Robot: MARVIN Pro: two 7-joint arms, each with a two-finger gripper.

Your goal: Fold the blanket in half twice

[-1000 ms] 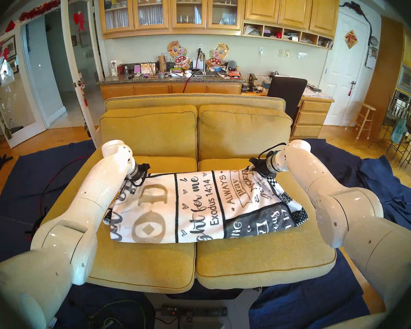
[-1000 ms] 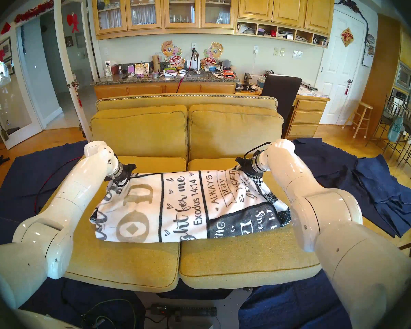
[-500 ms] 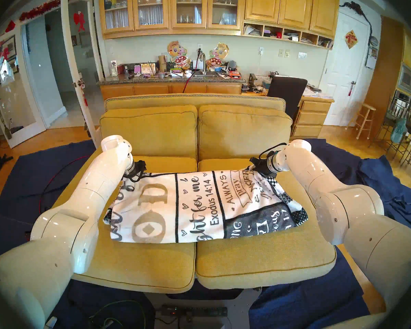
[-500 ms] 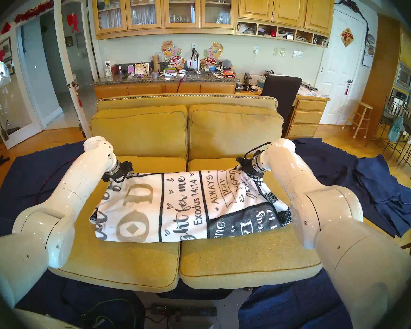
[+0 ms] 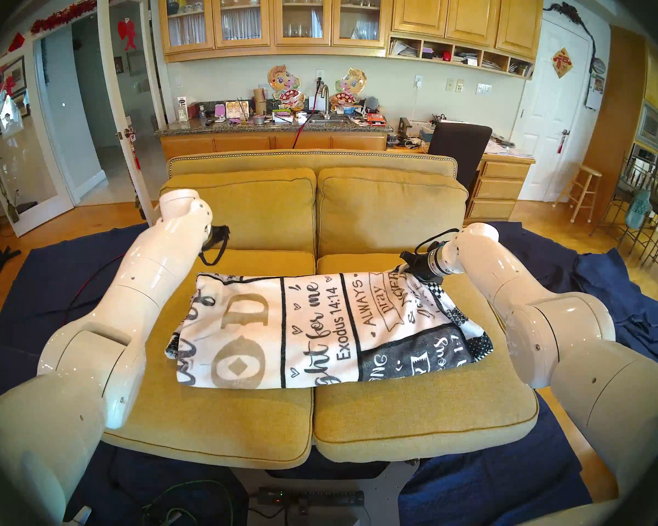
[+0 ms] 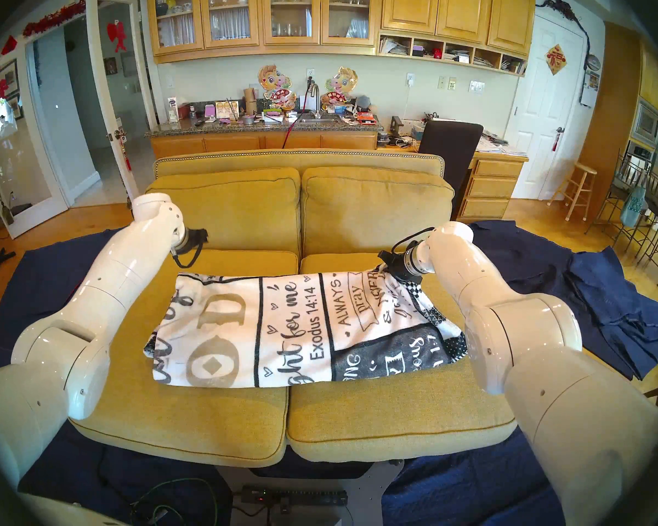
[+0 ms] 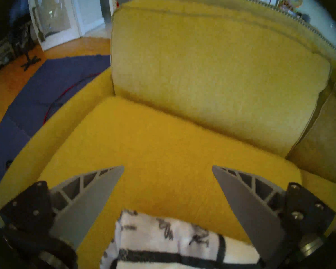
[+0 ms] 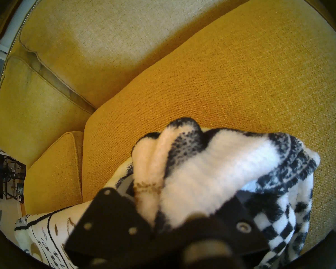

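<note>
The blanket point(image 5: 320, 331), white fleece with black and tan lettering, lies folded in a long band across both seat cushions of the yellow sofa point(image 5: 225, 419). My left gripper point(image 7: 167, 166) is open and empty. It hovers above the blanket's far left corner point(image 7: 163, 241), lifted clear of it near the back cushion point(image 5: 240, 210). My right gripper point(image 5: 400, 271) is shut on the blanket's far right corner, low over the seat. In the right wrist view the bunched checked edge point(image 8: 202, 165) covers the fingers.
Navy blue cloths point(image 5: 623, 286) cover the floor on both sides of the sofa, with a crumpled pile at the right. A power strip and cables point(image 5: 308, 498) lie on the floor in front. A kitchen counter point(image 5: 274, 128) stands behind the sofa.
My left gripper opened, let go of the blanket's far left corner and rose up and back toward the back cushion. The corner now rests on the seat. The right arm has not moved.
</note>
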